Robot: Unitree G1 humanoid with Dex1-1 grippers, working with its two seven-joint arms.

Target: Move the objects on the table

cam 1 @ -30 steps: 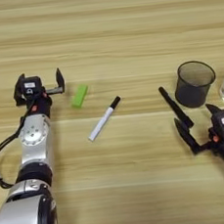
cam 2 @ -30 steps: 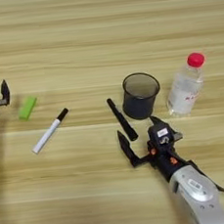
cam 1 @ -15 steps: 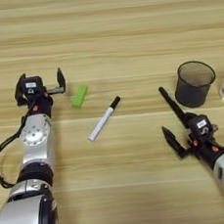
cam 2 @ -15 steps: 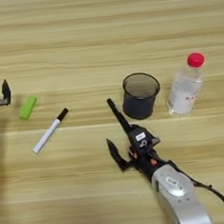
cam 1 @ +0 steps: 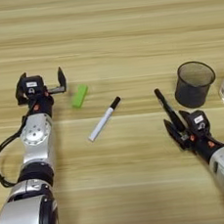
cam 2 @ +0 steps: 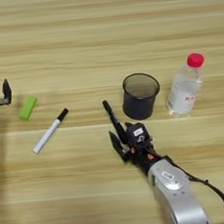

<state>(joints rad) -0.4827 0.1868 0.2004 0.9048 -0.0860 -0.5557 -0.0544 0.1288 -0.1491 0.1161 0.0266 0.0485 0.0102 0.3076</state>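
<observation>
A light wood-grain bench (cam 1: 105, 31) fills the view from above, with small things spread across its middle; a green block (cam 1: 79, 96) lies left of centre, a white marker (cam 1: 104, 118) with a black cap lies slanted beside it, and a black marker pen (cam 2: 113, 121) lies slanted just left of a round black mesh cup (cam 2: 140, 95), with a clear bottle (cam 2: 184, 85) with a red cap standing to the cup's right; the right pincer (cam 2: 123, 141) reaches forward low over the bench, fingers half-closed and still closing around the near end of the black pen, apparently lined up to take it; the left pincer (cam 1: 41, 85) rests stretched forward, released and empty, its right finger near the green block but apart from it.
</observation>
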